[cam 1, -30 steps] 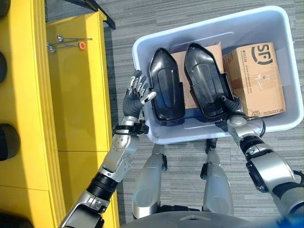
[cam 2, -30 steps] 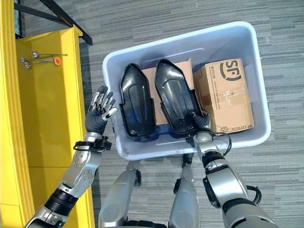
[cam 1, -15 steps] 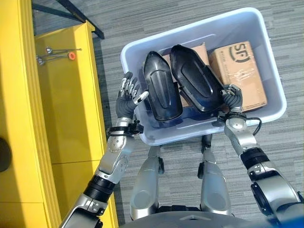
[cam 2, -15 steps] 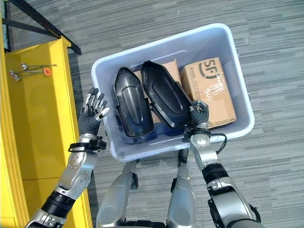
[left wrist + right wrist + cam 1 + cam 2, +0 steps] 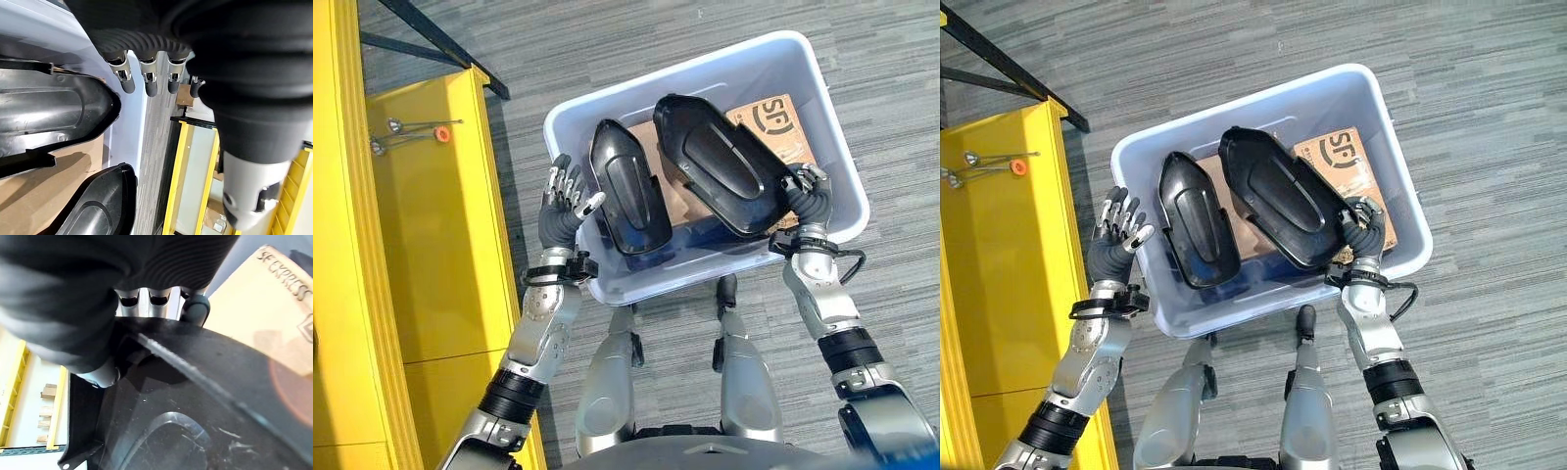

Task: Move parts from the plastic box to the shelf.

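A pale plastic box (image 5: 705, 51) stands on the floor in front of me. Two black moulded parts are in it. The left part (image 5: 626, 186) lies in the box. The right part (image 5: 720, 162) is lifted at a slant above the box, and my right hand (image 5: 808, 196) is shut on its near end. In the right wrist view the fingers (image 5: 159, 297) curl over the part's edge (image 5: 195, 406). My left hand (image 5: 563, 206) is held open with straight fingers (image 5: 149, 83) just outside the box's left wall, touching nothing.
A brown cardboard carton (image 5: 778, 117) sits in the box's right end, partly under the lifted part. The yellow shelf (image 5: 421, 225) runs along my left, with small metal tools and an orange cap (image 5: 411, 127) on it. A black frame leg (image 5: 431, 29) crosses the grey floor beyond.
My right hand has raised the right black part and swung its near end up over the carton. The camera has shifted. My left hand stays open beside the box.
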Robot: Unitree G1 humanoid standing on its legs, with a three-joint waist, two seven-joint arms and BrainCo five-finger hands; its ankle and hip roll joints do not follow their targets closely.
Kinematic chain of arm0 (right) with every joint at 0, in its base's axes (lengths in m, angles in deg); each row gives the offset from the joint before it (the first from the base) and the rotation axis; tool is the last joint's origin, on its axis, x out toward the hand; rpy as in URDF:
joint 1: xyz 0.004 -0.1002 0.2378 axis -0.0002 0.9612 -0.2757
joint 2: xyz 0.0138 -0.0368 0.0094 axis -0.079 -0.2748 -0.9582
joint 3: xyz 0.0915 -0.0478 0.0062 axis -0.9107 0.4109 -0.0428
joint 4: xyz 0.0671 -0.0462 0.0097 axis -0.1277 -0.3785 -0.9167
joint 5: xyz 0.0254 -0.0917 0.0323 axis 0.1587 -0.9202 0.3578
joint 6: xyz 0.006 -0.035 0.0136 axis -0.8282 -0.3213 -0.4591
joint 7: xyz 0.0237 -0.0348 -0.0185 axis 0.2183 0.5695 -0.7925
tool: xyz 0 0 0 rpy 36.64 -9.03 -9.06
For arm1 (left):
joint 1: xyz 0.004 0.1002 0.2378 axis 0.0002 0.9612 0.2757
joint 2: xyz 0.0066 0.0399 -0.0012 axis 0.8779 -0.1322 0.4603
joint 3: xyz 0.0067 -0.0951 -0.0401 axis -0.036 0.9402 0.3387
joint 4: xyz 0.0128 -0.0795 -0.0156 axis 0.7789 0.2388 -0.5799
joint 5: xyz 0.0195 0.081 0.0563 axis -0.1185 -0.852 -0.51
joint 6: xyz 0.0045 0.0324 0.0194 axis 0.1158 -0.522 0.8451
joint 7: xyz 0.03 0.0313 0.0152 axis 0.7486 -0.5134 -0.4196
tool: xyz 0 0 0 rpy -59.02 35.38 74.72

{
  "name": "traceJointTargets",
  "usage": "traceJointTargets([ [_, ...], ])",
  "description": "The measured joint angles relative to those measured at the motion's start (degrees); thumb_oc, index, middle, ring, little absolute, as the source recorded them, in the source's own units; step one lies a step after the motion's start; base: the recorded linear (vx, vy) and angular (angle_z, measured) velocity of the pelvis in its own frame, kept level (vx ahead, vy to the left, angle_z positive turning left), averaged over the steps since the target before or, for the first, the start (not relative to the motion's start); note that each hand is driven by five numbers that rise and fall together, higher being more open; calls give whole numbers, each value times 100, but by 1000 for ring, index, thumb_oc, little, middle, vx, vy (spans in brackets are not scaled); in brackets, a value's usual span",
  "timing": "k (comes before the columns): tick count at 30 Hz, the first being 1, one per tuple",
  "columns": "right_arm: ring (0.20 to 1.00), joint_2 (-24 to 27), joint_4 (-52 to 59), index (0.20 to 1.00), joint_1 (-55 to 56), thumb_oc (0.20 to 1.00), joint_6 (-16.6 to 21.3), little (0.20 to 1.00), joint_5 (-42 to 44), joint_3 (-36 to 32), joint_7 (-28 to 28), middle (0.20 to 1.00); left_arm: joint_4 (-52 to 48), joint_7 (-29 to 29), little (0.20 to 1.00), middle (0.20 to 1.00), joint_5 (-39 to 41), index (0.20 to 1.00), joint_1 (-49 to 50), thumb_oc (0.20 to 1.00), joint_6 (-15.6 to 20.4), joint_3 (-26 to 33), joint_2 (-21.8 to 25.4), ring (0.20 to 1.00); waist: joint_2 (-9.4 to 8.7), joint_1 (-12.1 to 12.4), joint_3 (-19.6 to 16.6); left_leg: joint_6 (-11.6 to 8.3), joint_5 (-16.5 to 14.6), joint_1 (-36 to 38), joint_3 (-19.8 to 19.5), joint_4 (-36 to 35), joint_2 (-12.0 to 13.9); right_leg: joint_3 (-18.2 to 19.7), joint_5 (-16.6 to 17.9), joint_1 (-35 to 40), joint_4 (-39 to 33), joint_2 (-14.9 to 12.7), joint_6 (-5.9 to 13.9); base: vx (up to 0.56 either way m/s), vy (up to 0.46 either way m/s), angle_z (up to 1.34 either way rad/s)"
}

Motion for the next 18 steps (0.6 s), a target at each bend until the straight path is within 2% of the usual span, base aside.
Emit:
traceJointTargets([
  [5,200,-329,776,200,506,200,124,200,1052,205,-594,200,-154,33,1000,1000,-13,1000,271,1000,-100,308,1,1000,-42,6,-41,-14,-11,167,2,0,5,1,-5,169,0,4,-1,2,-2,-1],
  [9,200,-321,1027,200,851,200,134,200,1828,472,-1176,200,-244,132,1000,1000,-9,1000,597,1000,-215,468,4,1000,-253,14,-198,-45,-52,344,15,-2,13,14,-11,335,-1,3,0,7,-6,-1],
  [10,200,-324,1132,200,1043,200,135,200,2064,514,-1356,200,-244,176,1000,1000,-8,1000,868,1000,-249,548,2,1000,-296,23,-409,-56,-80,367,32,-3,15,20,-14,346,-2,-3,0,30,-33,-3],
  [13,200,-309,1228,200,1180,200,99,200,2458,556,-1515,200,-244,267,1000,1000,-4,1000,1090,1000,-332,757,-12,1000,-289,58,-457,-54,-102,589,58,-3,18,22,-46,566,-1,-1,-6,38,-45,-2],
  [14,200,-300,1323,200,1282,200,64,200,2654,628,-1633,200,-244,297,1000,1000,-5,1000,1250,1000,-372,857,-19,1000,-275,56,-596,-68,-139,714,45,-4,23,17,-80,697,0,4,-14,34,-52,1],
  [18,200,-230,1363,200,1429,200,-37,200,2814,639,-1831,200,-243,368,1000,1000,-6,1000,1441,1000,-398,976,-82,1000,-220,85,-772,-75,-239,948,0,-15,25,6,-145,955,1,14,-17,-2,-66,5],
])
